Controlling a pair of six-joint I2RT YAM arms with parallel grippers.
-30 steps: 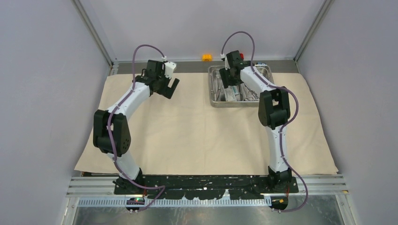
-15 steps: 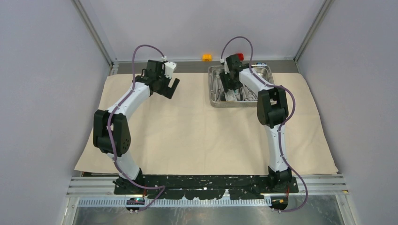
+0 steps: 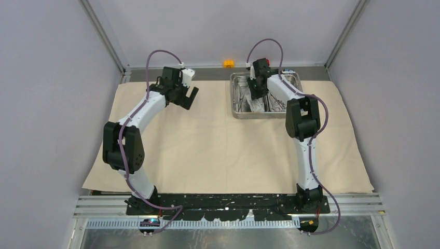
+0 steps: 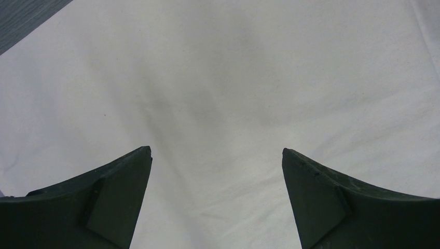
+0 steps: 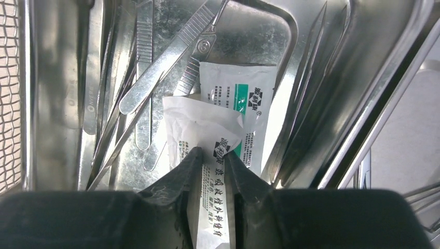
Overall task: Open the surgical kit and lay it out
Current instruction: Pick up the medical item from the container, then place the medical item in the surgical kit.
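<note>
In the steel tray [image 5: 52,104], right fingers [image 5: 176,181] pinch the crumpled white packet [image 5: 200,122]. Its long axis runs 6 to 12 o'clock, straight out from the tips. A teal-printed packet [image 5: 249,98] touches it at 1 o'clock. Far off, left fingers [image 4: 98,202] gape empty over beige cloth [image 4: 218,78].

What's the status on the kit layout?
Left jaws open, hovering over cloth. Right jaws pinched on white packet in tray. Second packet partly under it, steel handles alongside; nothing blocking.

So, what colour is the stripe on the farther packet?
Teal, on the white packet; the right wrist view shows it best.
</note>
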